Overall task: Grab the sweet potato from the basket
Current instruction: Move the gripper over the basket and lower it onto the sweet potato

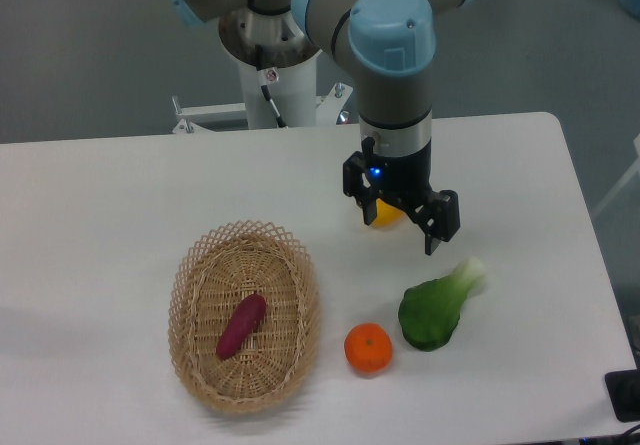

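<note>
— What stands near the basket?
— Only the orange, just beside its right rim; the bok choy lies farther right.
— And above it?
— Open; the sweet potato lies uncovered inside, bare desk left.
</note>
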{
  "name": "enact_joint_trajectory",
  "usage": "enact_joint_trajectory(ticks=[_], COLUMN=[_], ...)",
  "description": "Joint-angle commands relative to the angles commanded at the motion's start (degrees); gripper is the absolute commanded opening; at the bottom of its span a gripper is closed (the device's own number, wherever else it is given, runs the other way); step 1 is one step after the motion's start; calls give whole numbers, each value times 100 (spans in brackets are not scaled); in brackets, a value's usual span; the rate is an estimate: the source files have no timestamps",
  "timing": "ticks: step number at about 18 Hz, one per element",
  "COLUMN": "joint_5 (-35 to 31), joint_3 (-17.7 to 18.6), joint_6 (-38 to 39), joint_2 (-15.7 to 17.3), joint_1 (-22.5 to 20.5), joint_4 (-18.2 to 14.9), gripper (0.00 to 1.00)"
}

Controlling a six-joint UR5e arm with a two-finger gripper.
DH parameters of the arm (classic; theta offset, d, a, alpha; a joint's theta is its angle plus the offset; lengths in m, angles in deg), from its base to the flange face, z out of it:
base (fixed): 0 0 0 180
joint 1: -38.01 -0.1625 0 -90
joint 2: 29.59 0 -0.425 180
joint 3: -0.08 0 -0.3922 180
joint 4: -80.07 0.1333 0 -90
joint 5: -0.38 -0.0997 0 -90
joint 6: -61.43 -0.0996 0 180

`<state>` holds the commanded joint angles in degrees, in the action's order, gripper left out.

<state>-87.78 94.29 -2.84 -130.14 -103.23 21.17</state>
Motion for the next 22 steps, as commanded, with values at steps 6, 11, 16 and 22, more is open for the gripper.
enact_joint_trajectory(ticks=[6,11,16,22], joint_5=[9,79,79,71], joint_3=[326,563,563,572], joint_6=[1054,1996,2331,2471], joint_2=[36,-253,-807,-1264], joint_1=[554,1028,1442,1696], joint_4=[106,124,281,773], gripper=[100,100,100,100])
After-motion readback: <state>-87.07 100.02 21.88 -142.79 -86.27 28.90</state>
